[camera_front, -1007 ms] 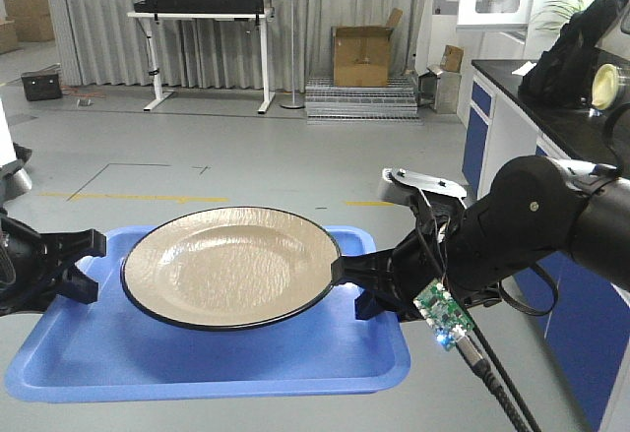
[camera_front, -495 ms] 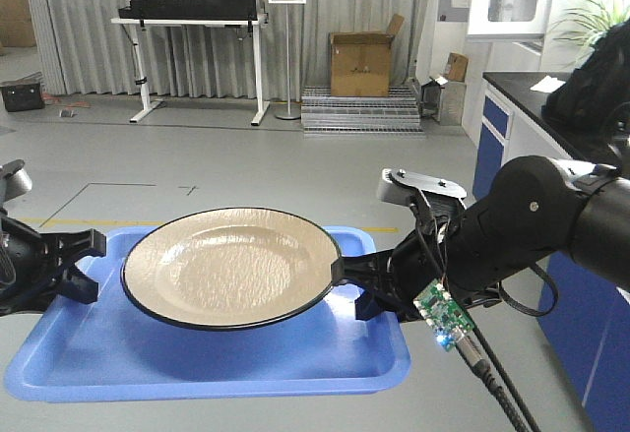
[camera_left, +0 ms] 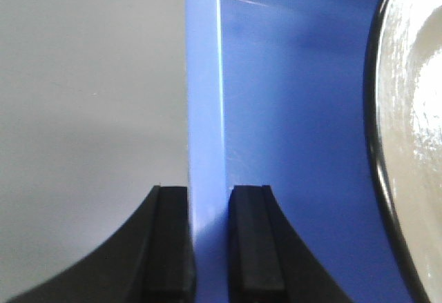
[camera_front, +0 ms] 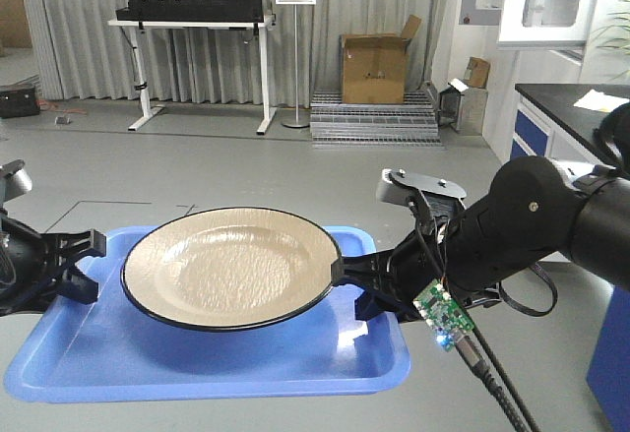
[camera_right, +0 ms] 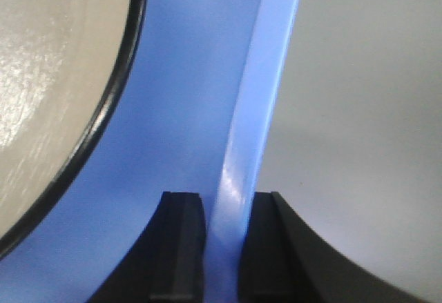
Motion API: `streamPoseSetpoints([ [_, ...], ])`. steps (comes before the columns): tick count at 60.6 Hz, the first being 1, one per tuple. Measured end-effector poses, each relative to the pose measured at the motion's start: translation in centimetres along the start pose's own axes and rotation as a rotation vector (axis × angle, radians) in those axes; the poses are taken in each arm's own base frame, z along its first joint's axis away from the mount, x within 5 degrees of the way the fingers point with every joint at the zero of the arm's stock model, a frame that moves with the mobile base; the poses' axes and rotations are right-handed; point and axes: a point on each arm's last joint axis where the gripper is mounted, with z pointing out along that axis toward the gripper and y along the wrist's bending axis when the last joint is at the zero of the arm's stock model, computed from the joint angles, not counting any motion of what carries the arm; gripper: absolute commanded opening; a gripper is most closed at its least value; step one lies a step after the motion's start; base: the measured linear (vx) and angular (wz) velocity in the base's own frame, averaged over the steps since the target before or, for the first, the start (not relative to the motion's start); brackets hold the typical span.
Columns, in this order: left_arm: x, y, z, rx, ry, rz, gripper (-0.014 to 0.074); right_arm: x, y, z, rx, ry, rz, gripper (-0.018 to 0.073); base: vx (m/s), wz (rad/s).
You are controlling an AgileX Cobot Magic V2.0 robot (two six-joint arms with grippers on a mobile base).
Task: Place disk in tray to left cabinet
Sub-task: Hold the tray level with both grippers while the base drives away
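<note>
Down in the lower middle of the front view, the disk point(camera_front: 231, 267) sits glossy and tan with a thin black rim. It covers only part of the blue tray point(camera_front: 197, 368) under it, and the tray's held up off the grey floor point(camera_front: 246, 156). Left gripper point(camera_left: 210, 244) is pinched nearly closed on the tray's left-side rim, squeezing it from both sides, and right gripper point(camera_right: 222, 248) clamps the right-side rim the same way.
</note>
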Motion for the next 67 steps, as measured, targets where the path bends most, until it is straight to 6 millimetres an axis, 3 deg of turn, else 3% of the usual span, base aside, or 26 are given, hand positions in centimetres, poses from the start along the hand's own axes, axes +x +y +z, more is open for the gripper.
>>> streamPoseSetpoints([
  [67, 0.0, 0.0, 0.0, 0.0, 0.0, 0.0, -0.0001, 0.01, 0.03, 0.01, -0.001, 0.001, -0.001, -0.0006, 0.6, -0.02],
])
